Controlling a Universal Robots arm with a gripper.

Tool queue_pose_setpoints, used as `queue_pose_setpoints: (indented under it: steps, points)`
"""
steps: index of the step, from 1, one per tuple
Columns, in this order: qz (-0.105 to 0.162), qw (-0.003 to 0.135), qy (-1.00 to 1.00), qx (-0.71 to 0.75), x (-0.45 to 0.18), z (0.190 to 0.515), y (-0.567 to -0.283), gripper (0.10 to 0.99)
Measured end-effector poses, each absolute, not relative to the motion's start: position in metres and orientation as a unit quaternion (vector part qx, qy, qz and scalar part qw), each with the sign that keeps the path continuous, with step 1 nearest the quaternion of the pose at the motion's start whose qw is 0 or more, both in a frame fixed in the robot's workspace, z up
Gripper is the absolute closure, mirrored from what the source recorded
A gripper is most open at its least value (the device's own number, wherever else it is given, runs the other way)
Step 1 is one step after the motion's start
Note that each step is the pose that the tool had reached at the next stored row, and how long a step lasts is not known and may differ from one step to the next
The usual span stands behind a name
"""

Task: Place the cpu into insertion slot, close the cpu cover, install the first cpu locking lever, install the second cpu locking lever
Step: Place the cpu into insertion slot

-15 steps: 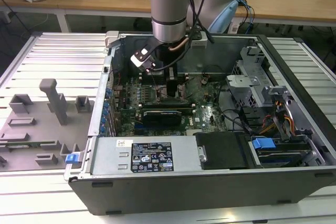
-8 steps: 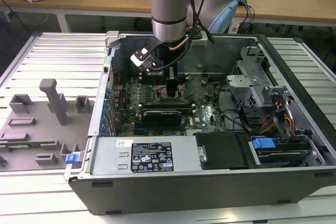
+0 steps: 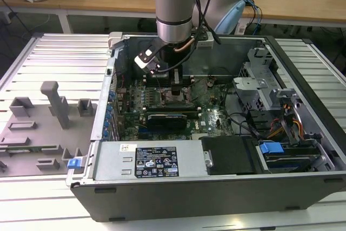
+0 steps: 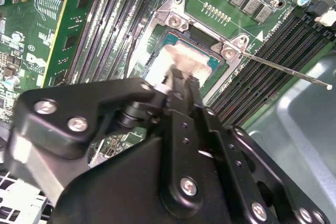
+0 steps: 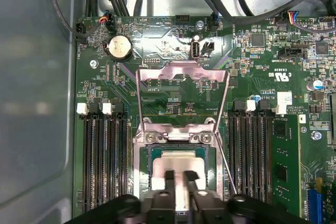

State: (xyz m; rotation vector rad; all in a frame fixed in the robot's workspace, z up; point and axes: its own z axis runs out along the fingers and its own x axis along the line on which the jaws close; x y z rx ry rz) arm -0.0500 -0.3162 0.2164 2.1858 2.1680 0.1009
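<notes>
Claw [image 5: 179,176] low over the socket [image 5: 140,171], fingers a narrow gap apart, gripping nothing. Seated in that socket, right beneath the fingertips: the cpu [image 5: 178,161]. Swung open past it, the cpu cover [image 5: 181,74].

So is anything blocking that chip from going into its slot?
Nothing visible. The cover is swung open, clear of the slot, and the cpu sits right at it, under the gripper.
</notes>
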Motion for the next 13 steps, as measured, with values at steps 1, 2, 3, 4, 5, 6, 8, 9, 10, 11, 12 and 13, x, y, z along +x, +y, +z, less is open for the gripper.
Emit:
queue_pose_setpoints:
  steps: [1,2,3,4,5,6,8,9,10,11,12,13]
  points:
    - [0.033,0.031,0.703,0.709,-0.05,0.2164,-0.3162,0.933]
    - [0.033,0.031,0.703,0.709,-0.05,0.2164,-0.3162,0.98]
    - [0.033,0.031,0.703,0.709,-0.05,0.2164,-0.3162,0.98]
    - [0.033,0.031,0.703,0.709,-0.05,0.2164,-0.3162,0.98]
    - [0.032,0.03,0.704,0.709,-0.0499,0.2165,-0.3163,0.98]
    - [0.023,0.021,0.704,0.71,-0.0491,0.2163,-0.3163,0.98]
    - [0.019,0.017,0.704,0.71,-0.049,0.2163,-0.3163,0.98]
    - [0.019,0.017,0.704,0.71,-0.0489,0.216,-0.3163,0.98]
    - [0.019,0.016,0.704,0.71,-0.0487,0.2152,-0.3164,0.98]
    - [0.02,0.015,0.704,0.71,-0.0486,0.2146,-0.3166,0.98]
    - [0.021,0.014,0.704,0.71,-0.0486,0.2134,-0.3167,0.98]
    - [0.023,0.013,0.704,0.71,-0.0486,0.2126,-0.3168,0.98]
